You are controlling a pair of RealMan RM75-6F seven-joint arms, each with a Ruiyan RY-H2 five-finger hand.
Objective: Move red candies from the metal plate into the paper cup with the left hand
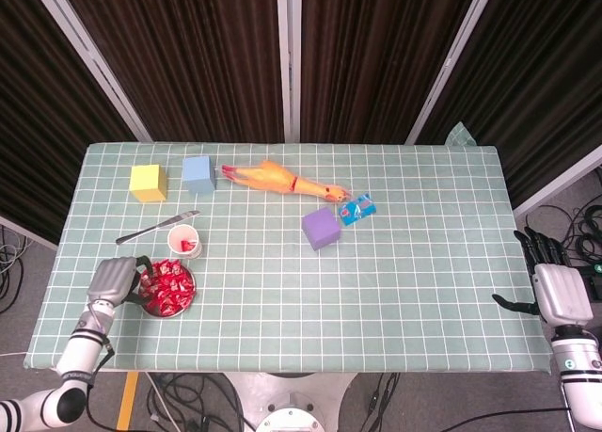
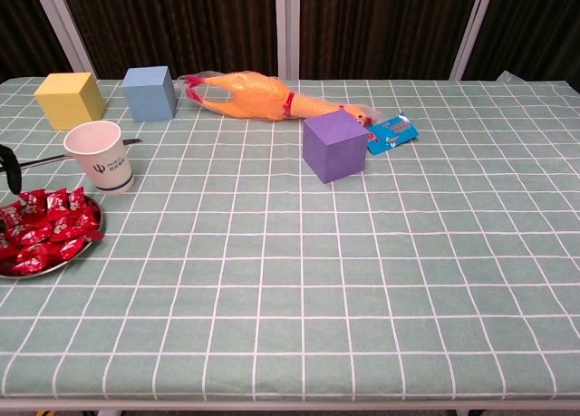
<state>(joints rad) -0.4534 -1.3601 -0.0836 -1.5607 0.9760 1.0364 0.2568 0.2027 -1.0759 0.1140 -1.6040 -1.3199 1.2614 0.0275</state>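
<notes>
Dark curtains (image 1: 198,56) hang behind my green checked desk (image 1: 423,263). Three blocks, one paper cup (image 1: 183,241), one metal plate (image 1: 189,294) of red candies (image 1: 166,286) (many). My left robot hand (image 1: 113,280) curls beside it; right robot hand (image 1: 555,286) spread.

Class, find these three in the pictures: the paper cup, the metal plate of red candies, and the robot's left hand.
paper cup (image 2: 101,156): chest view, on its white side wall.
metal plate (image 2: 71,257): chest view, on its bare front rim.
left hand (image 1: 113,280): head view, on the grey back of the hand.
</notes>
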